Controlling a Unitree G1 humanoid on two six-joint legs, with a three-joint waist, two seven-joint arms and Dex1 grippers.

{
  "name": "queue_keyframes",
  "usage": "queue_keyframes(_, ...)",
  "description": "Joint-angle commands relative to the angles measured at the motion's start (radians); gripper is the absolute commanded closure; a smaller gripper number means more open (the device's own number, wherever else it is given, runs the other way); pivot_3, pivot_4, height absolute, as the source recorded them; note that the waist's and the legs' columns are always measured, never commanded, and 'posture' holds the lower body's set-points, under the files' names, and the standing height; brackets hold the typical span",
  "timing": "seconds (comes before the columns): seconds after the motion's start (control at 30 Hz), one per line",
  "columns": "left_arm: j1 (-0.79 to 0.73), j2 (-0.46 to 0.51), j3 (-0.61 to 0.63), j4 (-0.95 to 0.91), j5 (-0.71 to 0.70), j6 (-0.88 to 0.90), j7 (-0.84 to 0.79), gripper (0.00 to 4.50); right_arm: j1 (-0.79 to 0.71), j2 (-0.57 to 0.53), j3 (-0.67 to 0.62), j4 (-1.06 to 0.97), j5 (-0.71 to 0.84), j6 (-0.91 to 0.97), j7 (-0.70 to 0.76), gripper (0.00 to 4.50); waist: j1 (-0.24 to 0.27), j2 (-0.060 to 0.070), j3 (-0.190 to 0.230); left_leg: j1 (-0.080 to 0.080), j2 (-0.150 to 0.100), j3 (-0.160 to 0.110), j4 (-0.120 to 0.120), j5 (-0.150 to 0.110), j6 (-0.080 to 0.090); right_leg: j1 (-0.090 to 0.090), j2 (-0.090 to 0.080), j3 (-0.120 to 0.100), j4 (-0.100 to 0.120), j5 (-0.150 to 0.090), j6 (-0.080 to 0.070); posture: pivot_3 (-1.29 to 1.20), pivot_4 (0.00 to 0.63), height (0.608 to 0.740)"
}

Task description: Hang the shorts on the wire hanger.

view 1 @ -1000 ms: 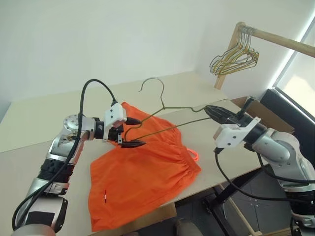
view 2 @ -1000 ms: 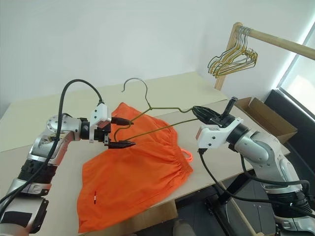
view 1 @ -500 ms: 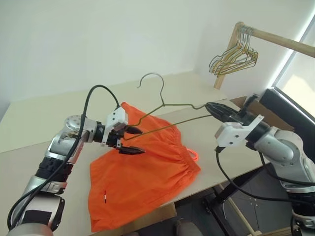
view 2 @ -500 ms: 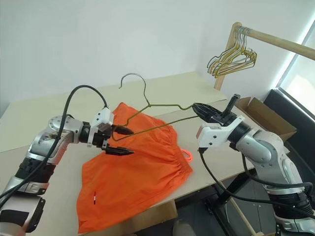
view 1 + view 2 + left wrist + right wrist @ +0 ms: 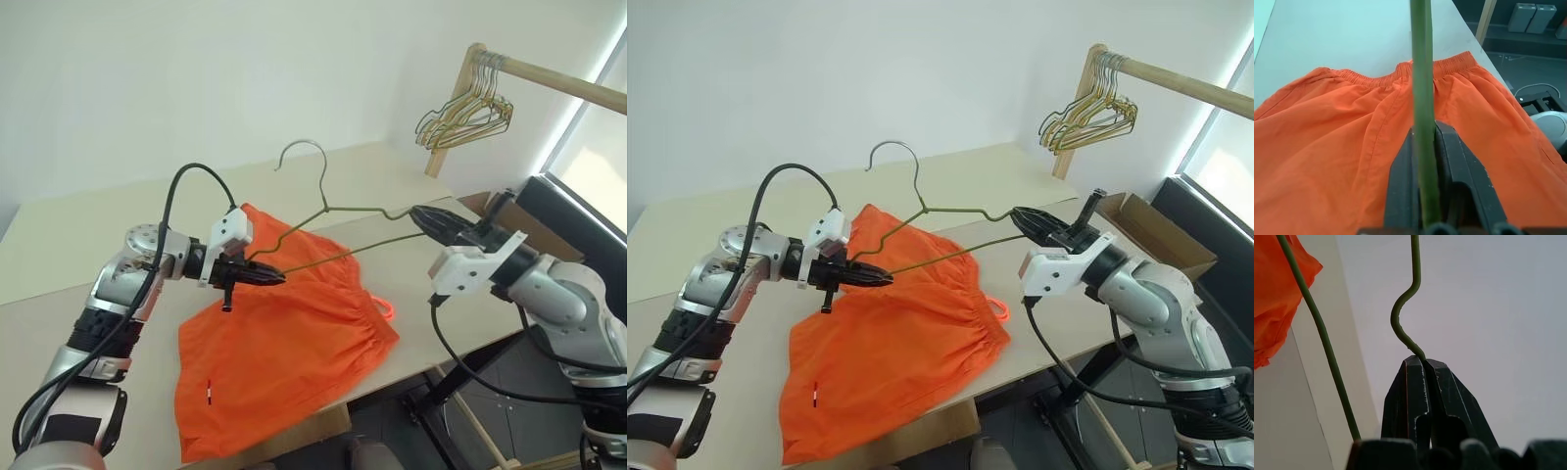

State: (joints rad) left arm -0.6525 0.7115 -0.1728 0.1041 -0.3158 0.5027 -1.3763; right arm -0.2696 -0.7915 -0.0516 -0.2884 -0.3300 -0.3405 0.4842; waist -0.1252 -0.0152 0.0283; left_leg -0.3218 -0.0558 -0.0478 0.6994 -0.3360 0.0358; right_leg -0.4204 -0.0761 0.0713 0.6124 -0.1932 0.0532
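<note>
- Hanger (image 5: 338, 235): held in the air above the table (image 5: 88, 235), spanning between both grippers, hook (image 5: 302, 157) pointing up and away from the robot.
- Right gripper (image 5: 423, 217): clenched on the hanger's right end, at the kinked shoulder; right wrist view shows the wire entering between the closed fingertips.
- Left gripper (image 5: 272, 277): clenched on the hanger's left end; left wrist view shows the green wire pinched between the two black fingers (image 5: 1459, 166).
- Shorts (image 5: 284, 343): lying flat on the table under the hanger, not threaded on it. Waistband (image 5: 358, 308) faces the right side, an orange drawcord loop (image 5: 387, 311) sticking out near the table edge. Small white mark (image 5: 209, 390) on the near leg.
- Left end of the hanger sits just over the far part of the shorts; contact with the fabric cannot be told.
- Background: bunch of pale hangers (image 5: 468, 110) on a wooden rail (image 5: 568, 86), cardboard box (image 5: 1141, 220) at right.
</note>
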Motion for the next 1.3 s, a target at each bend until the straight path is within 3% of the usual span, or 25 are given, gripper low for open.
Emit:
queue_keyframes(0.03,-0.029,0.01,0.01,-0.015,-0.011,-0.004,-0.012,4.46,-0.009,-0.002,-0.031,-0.026,0.015,-0.01,-0.01,4.5,0.0,0.0,0.0,0.0,0.0,0.0,0.0,0.0,0.0,0.0,0.0,0.0,0.0,0.0,0.0,-0.15,0.0,0.74)
queue_keyframes(0.13,-0.043,0.023,-0.007,-0.007,0.003,-0.013,-0.033,4.46,0.002,-0.011,-0.027,-0.033,0.03,0.0,0.013,4.5,0.0,0.0,0.0,0.0,0.0,0.0,0.0,0.0,0.0,0.0,0.0,0.0,0.0,0.0,0.0,-0.15,0.0,0.74)
queue_keyframes(0.27,-0.063,0.013,0.002,0.036,0.022,-0.067,-0.017,4.5,0.062,-0.061,-0.033,-0.082,0.127,0.05,0.131,3.54,0.002,0.0,0.0,0.0,0.0,0.0,0.0,0.0,0.0,0.0,0.0,0.0,0.0,0.0,0.0,-0.15,0.0,0.74)
queue_keyframes(0.6,-0.065,0.025,0.011,0.059,0.038,-0.113,-0.036,4.5,0.07,-0.137,-0.056,-0.09,0.323,0.103,0.288,0.13,0.004,0.0,0.0,0.0,0.0,0.0,0.0,0.0,0.0,0.001,0.0,0.0,0.0,0.0,0.0,-0.13,0.0,0.74)
queue_keyframes(0.83,-0.053,0.058,0.001,0.06,0.045,-0.139,-0.074,4.5,0.049,-0.201,-0.102,-0.153,0.583,0.38,0.42,0.02,0.01,0.0,0.0,0.0,0.0,0.0,0.0,0.0,0.0,0.0,0.0,-0.001,-0.001,0.0,0.0,-0.12,0.0,0.74)
queue_keyframes(1.17,-0.024,0.106,-0.005,0.043,0.035,-0.132,-0.147,4.5,-0.08,-0.218,-0.18,-0.174,0.943,0.815,0.452,0.02,0.041,0.0,0.0,-0.001,0.001,0.0,0.0,0.0,0.0,0.0,-0.001,-0.001,-0.001,0.0,0.0,-0.09,0.0,0.74)
queue_keyframes(1.3,-0.024,0.117,-0.004,0.041,0.037,-0.133,-0.164,4.5,-0.156,-0.28,-0.174,-0.158,1.051,0.971,0.498,0.02,0.059,0.0,0.0,-0.001,0.001,0.0,0.001,-0.001,0.001,-0.001,-0.001,-0.002,-0.001,0.0,0.0,-0.08,0.0,0.74)
